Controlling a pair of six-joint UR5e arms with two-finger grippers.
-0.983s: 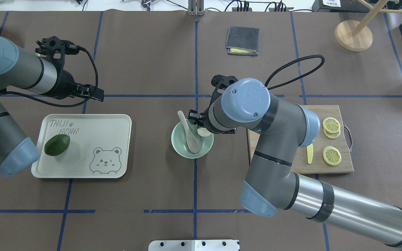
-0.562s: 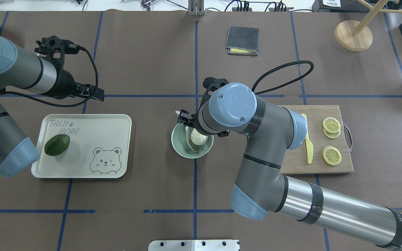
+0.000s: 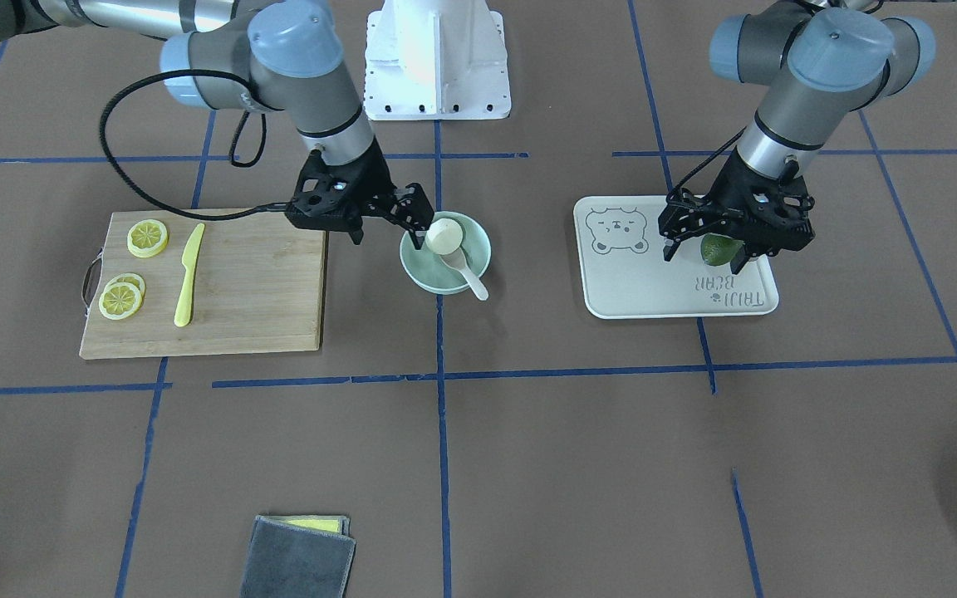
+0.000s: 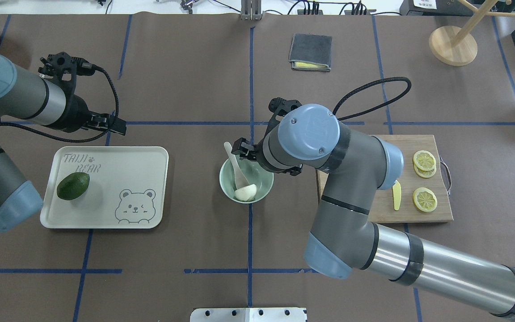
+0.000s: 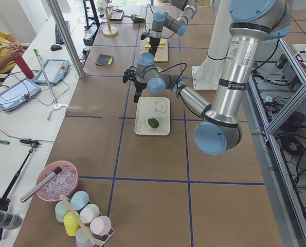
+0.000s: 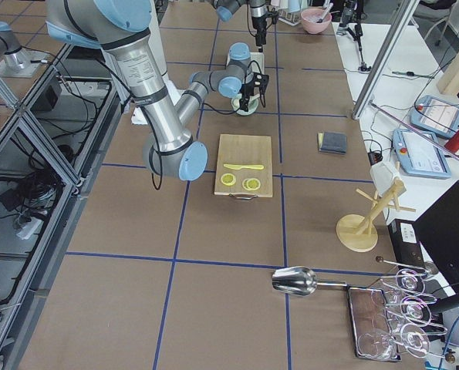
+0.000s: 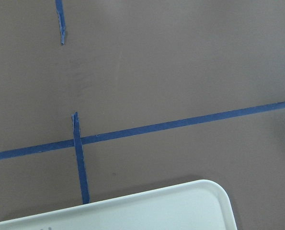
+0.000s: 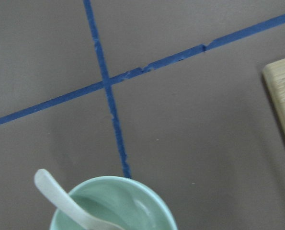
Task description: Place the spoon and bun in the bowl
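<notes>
The mint-green bowl (image 4: 224, 184) stands at the table's middle. The white spoon (image 4: 236, 165) lies in it, its handle over the far rim. The white bun (image 4: 245, 193) lies in the bowl's near side, against the spoon's scoop. My right gripper (image 4: 251, 154) is open and empty, just above the bowl's far right rim; in the front-facing view (image 3: 389, 234) its jaws stand apart beside the bun (image 3: 444, 235). The right wrist view shows the bowl (image 8: 147, 211) and spoon handle (image 8: 61, 199). My left gripper (image 4: 114, 124) is open and empty above the tray's far edge.
A cream tray (image 4: 105, 192) with a green avocado (image 4: 73, 186) lies left of the bowl. A wooden cutting board (image 4: 418, 214) with lemon slices (image 4: 425, 199) and a yellow knife (image 4: 397, 197) lies to the right. A grey cloth (image 4: 310, 51) and a wooden stand (image 4: 453, 44) are farther back.
My right gripper carried the bun over the bowl, let it go and drew back to the right. The bun now lies in the bowl. My left arm shifted slightly left.
</notes>
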